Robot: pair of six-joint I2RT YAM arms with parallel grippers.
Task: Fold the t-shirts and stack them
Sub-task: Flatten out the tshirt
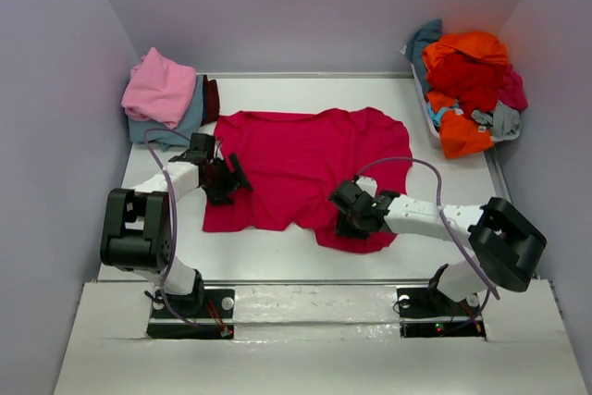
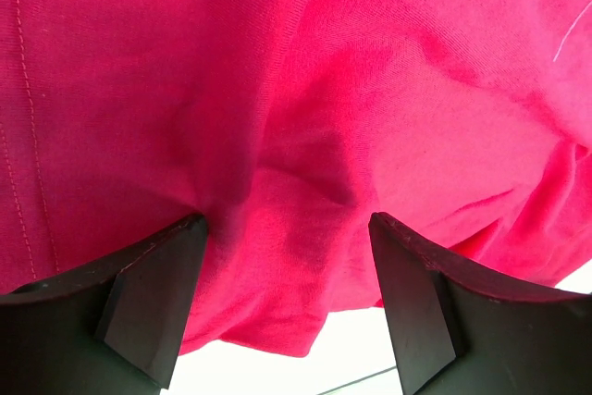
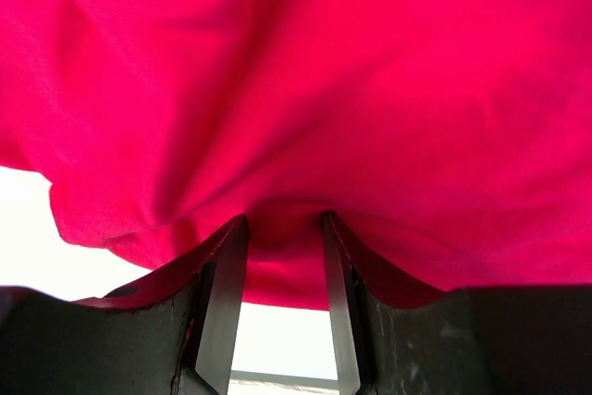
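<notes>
At its 6 o'clock hem, my right hand (image 1: 346, 213), part open, straddles the limp, light magenta-red t-shirt (image 1: 305, 159); my left hand (image 1: 226, 180), at 9 o'clock, gapes wide.

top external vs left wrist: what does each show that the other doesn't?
Top only: the folded stack far left, the unfolded pile far right, the right gripper. Left wrist only: a stitched seam, and cloth bulging between the open jaws. Both: the magenta-red t-shirt and the left gripper.
</notes>
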